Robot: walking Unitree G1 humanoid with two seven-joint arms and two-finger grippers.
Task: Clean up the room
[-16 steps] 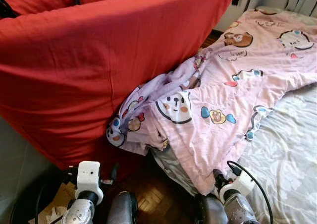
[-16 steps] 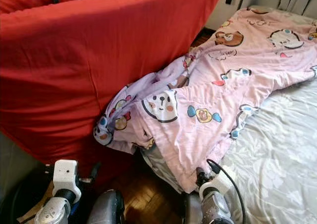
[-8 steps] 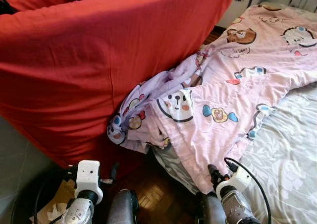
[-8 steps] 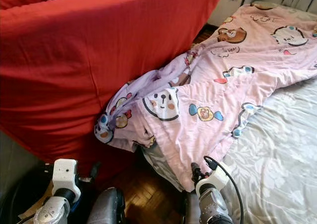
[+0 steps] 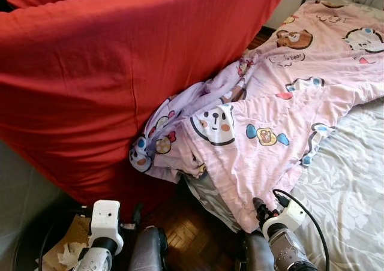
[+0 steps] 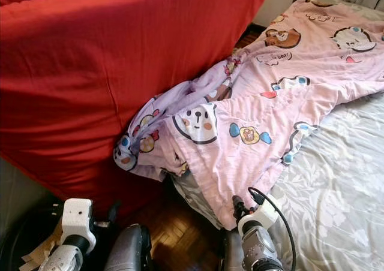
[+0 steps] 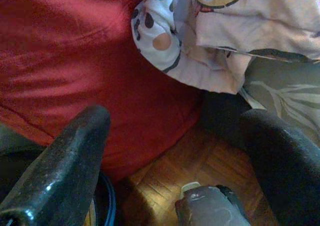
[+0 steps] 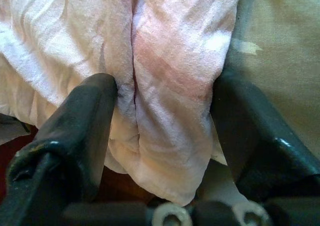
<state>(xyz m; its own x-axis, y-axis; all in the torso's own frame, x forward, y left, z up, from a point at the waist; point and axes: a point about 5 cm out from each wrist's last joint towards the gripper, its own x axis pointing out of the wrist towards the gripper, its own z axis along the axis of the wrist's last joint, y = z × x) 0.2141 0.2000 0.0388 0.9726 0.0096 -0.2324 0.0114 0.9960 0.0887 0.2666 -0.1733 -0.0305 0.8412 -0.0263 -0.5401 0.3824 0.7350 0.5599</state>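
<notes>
While your right gripper (image 8: 165,136) now has its two fingers (image 8: 85,121) spread around the hanging corner of the pink quilt (image 5: 282,121), with cloth between them but not yet pinched, it has crept up to that edge over the last second. The quilt lies rumpled across the bed (image 5: 348,187), its corner drooping toward the red sofa (image 5: 120,73). Your left gripper (image 7: 170,151) hangs open over the wooden floor (image 7: 200,161). Closing now looks like your next move.
</notes>
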